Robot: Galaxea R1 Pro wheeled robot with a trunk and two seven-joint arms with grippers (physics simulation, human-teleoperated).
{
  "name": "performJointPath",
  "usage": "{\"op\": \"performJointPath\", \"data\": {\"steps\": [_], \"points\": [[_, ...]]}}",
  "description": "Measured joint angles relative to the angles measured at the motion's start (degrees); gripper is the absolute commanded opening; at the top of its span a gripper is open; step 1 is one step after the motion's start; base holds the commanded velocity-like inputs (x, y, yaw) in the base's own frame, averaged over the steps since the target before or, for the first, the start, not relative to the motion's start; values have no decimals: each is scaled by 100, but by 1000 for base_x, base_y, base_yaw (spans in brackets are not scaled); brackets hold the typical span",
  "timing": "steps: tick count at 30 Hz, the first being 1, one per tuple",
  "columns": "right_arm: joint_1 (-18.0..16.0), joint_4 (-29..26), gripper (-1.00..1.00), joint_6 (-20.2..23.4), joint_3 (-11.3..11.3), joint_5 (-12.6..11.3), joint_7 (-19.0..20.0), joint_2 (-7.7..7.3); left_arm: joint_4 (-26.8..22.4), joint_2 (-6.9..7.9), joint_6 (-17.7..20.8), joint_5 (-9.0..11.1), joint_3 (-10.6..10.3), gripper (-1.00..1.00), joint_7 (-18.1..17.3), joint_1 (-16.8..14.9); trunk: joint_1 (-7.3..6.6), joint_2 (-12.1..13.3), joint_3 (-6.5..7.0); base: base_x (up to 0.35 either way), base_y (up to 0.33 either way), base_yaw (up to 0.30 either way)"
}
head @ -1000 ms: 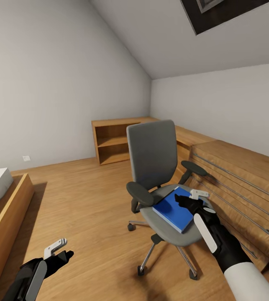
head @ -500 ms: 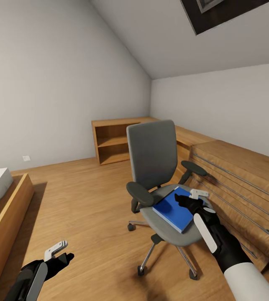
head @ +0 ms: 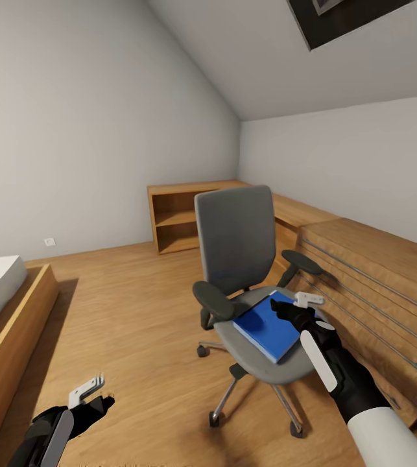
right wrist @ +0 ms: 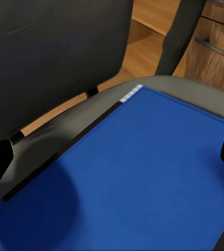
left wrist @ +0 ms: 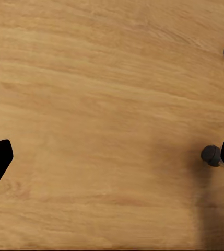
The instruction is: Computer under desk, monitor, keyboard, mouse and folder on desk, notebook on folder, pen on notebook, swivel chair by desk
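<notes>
- The blue folder (head: 266,326) lies flat on the swivel chair (head: 247,285) seat, lower centre-right of the head view.
- The right gripper (head: 297,309) hovers directly over its far-right edge, fingers spread wide, holding nothing.
- The left gripper (head: 91,395), lower left, is open, empty and well apart.

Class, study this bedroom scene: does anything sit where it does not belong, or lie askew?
Yes. The blue folder lies on the seat of the swivel chair, not on a desk, and it sits at an angle to the seat's edges. The right end effector hovers open over it. Nothing looks spilled or damaged.
</notes>
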Motion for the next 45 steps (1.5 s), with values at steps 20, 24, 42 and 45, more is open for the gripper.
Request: {"op": "performJointPath", "data": {"steps": [20,24,42,45], "points": [[0,1,100,0,2,0,1,5,76,-4,3,-4,-6,100,9,0,0,0,-94,0,-87,224],[1,0,100,-7,1,1,1,-3,77,-5,1,-7,-7,100,10,-1,-2,0,-105,119,-1,93],[2,74,100,-13,14,21,10,-5,71,-14,-7,-8,-16,100,-8,-1,-3,0,-110,174,0,9],[1,112,100,-13,16,24,10,-5,73,-14,-7,-8,-16,100,-8,-1,-2,0,-110,156,0,0]]}}
